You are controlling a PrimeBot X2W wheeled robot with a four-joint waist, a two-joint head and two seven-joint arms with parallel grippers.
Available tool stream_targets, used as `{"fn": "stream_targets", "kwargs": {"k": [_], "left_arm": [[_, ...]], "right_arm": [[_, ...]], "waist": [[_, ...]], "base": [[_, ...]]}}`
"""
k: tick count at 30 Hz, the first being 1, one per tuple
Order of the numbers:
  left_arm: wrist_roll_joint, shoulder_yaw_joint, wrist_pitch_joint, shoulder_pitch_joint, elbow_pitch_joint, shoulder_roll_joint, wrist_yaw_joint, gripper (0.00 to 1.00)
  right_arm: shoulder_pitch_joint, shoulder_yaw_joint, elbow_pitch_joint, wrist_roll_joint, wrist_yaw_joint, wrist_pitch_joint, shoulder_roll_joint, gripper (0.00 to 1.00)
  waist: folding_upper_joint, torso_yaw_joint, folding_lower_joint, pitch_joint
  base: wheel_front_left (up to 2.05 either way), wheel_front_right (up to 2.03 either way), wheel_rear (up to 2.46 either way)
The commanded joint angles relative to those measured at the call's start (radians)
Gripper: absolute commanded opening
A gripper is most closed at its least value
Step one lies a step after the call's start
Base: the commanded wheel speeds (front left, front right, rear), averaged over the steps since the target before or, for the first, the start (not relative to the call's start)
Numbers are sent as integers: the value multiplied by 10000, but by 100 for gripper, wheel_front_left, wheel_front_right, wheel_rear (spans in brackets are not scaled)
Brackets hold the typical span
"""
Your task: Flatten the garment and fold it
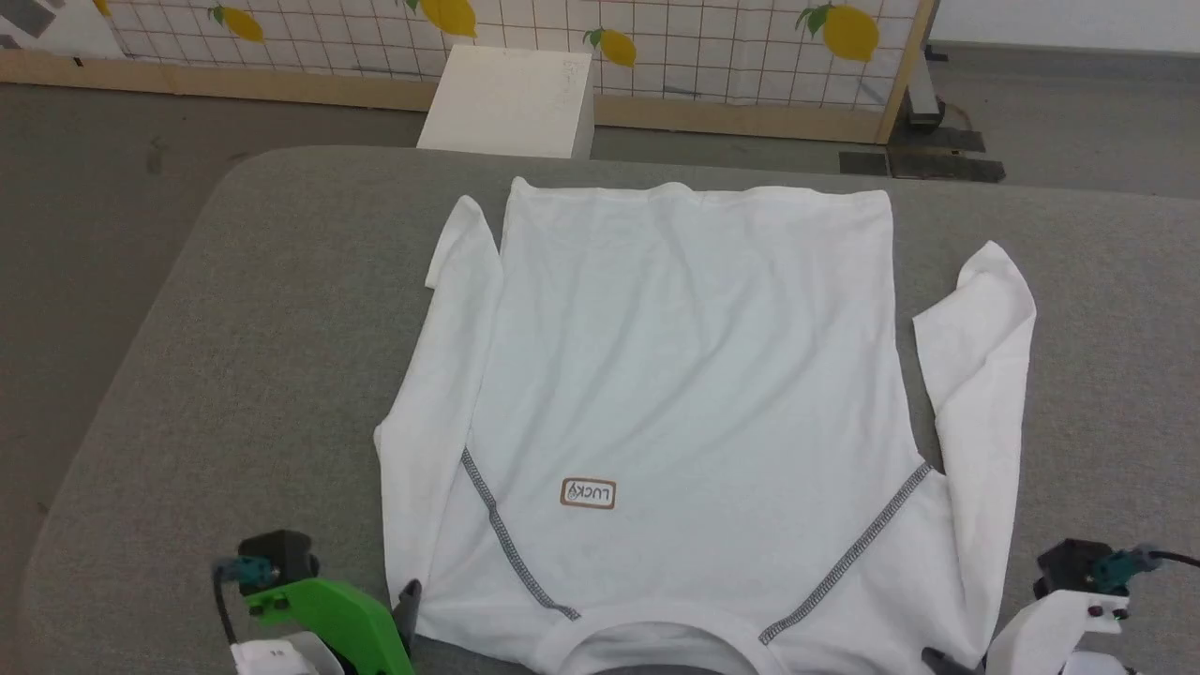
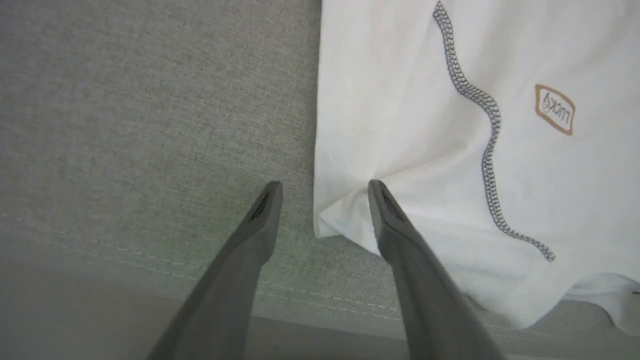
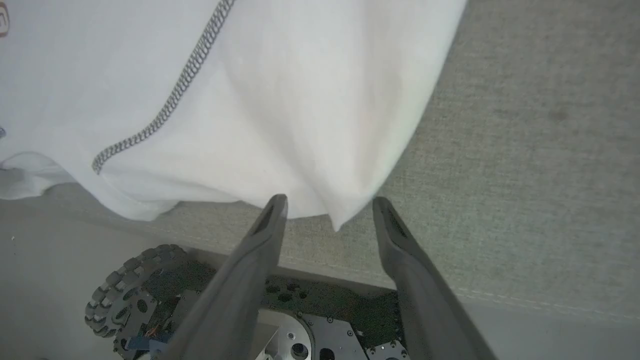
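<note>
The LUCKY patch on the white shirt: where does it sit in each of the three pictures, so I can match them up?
Head view: the LUCKY patch lies low on the garment, left of centre.
Left wrist view: upper right, tilted.
Right wrist view: cut off at the top left edge.
Shared landmark: the collar, at the lower right in the left wrist view and at the left edge in the right wrist view.

Robot lab or test room, staged set. Grey fabric-covered table with stitched edge. Plain grey floor. Behind table: freestanding backdrop panel with grid-and-lemon print, in raw wooden frame, propped on dark floor plates. Plain white box on floor. Right wrist view: exposed robot base with omni wheel, bare screws, wiring.
</note>
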Motion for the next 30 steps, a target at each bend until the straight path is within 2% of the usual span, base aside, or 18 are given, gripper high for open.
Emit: {"fn": "stream_targets", "kwargs": {"k": [1,6,10,15,16,17,23,24,30], "left_arm": [[-173,164,69,-108,-216,119,83,100],[-520,935,-8,108,-1417,498,455,100],[-194,1771,-1241,143,-2450,743,751,100],[518,2272,-3293,-21,-3088,732,474,100],[1053,2338,-4436,-302,-3103,718,227,100],[1284,2361,-4738,-447,-3080,713,145,100],[2298,2730,-5201,-1104,-3234,345,-183,100],[2532,2869,-5209,-1232,-3329,215,-254,100],[3286,3393,-5216,-1669,-3619,-513,-762,100]], "right_arm": [[-117,-185,-223,219,-15,-121,40,100],[-250,-1400,-1285,1109,-15,-309,158,100],[-993,-2609,-1864,1439,-15,-788,204,100],[-2632,-3330,-1558,988,-15,-1519,212,100],[-3846,-3515,-1035,508,-15,-1819,213,100],[-4315,-3504,-829,267,-15,-1873,213,100],[-6546,-3169,541,-923,-15,-1757,-207,100],[-6933,-2901,858,-1345,-15,-1686,-464,100],[-8649,-2779,2230,-2451,-15,-1178,-956,100]], "waist": [[0,-40,1,-63],[0,-134,1,-189],[0,-275,1,-145],[0,-457,1,340],[0,-493,1,904],[0,-491,1,1161],[0,-343,1,2494],[0,-274,1,2788],[0,202,1,4001]], "base": [[0,0,0],[0,0,0],[0,0,0],[0,0,0],[0,0,0],[0,0,0],[0,0,0],[0,0,0],[0,0,0]]}}
